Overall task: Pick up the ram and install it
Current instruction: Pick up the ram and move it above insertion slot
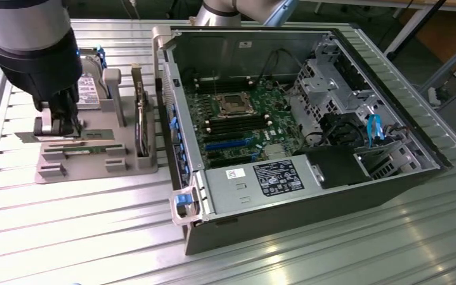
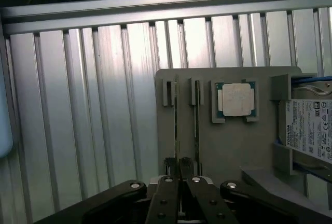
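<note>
Ram (image 2: pixel 177 125) hangs in the claw above the grey holder (image 2: pixel 233 151), on the table (image 1: pixel 93 225) beside the open computer (image 1: pixel 307 119), well apart from the board's memory slots (image 1: pixel 230 126). The claw (image 2: pixel 177 166) looks clenched on it, with its fingers (image 2: pixel 168 164) tight on either side of the thin edge.

Its twin (image 2: pixel 195 125) stands just below it, so a dip could drag or knock that stick. A bump could tilt the ram or let it slip from so narrow a hold.

The fingers hide where the pads actually meet the board. In the exterior view the arm (image 1: pixel 30 59) covers much of the holder, and which memory slot is free is hard to make out.
</note>
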Motion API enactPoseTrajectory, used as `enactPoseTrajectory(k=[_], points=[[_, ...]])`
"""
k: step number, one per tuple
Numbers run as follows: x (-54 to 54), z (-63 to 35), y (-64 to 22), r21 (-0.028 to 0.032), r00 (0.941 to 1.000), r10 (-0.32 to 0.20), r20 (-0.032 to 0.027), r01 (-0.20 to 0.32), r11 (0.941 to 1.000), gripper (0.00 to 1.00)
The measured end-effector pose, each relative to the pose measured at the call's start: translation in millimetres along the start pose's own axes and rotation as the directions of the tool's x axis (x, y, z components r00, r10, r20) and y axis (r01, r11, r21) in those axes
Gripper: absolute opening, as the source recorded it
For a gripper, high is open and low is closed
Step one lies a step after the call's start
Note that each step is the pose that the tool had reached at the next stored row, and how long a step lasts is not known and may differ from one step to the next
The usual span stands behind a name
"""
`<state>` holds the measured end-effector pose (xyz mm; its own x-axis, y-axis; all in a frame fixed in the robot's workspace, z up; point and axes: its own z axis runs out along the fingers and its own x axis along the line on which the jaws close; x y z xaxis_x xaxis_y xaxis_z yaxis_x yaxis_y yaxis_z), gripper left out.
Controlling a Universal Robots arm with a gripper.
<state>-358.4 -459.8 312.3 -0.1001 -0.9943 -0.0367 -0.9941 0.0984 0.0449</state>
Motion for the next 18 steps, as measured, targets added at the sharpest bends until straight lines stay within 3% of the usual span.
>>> enactPoseTrajectory(k=[3, 14, 18], points=[[-0.7, -17.8, 0.8, 0.0000, 1.0000, 0.000, 0.0000, 0.000, 1.0000, 0.11], [-2.4, -66.3, 3.0, 0.0000, 1.0000, 0.000, 0.0000, 0.000, 1.0000, 0.11], [-2.5, -67.1, 2.4, -0.0001, 1.0000, 0.000, -0.0003, 0.000, 1.0000, 0.11]])
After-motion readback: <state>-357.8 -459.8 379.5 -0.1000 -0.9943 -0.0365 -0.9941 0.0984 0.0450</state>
